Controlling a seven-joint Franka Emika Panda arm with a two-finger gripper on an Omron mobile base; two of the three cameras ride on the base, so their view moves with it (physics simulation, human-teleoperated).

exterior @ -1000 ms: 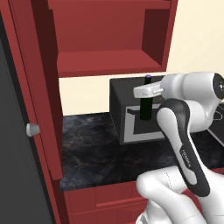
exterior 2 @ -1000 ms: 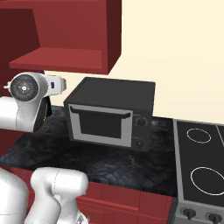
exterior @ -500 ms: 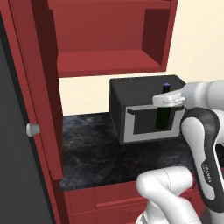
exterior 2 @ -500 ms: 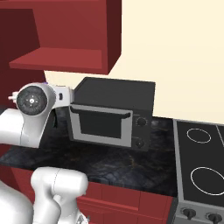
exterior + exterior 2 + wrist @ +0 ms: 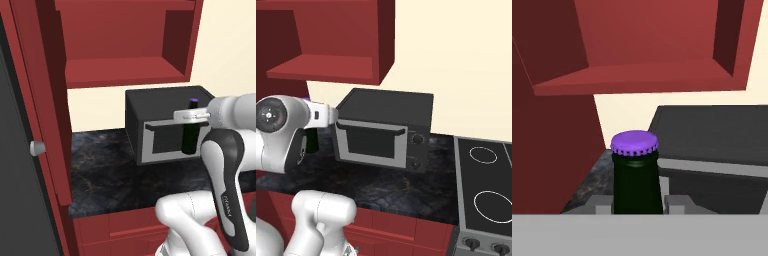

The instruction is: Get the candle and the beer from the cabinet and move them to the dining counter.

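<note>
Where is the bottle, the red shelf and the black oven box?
beer (image 5: 635,185): hand view, on the dark glass neck.
cabinet (image 5: 125,72): left base view, on the shelf board.
microwave (image 5: 386,107): right base view, on its flat top.

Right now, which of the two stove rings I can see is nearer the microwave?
The smaller, farther-back ring on the stove. It sits closer to the black microwave than the larger ring toward the front edge.

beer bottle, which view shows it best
Hand view: the beer sits close up between the claw tips, purple cap and neck plain. Left base view shows it small, held upright; right base view only a dark sliver.
</note>
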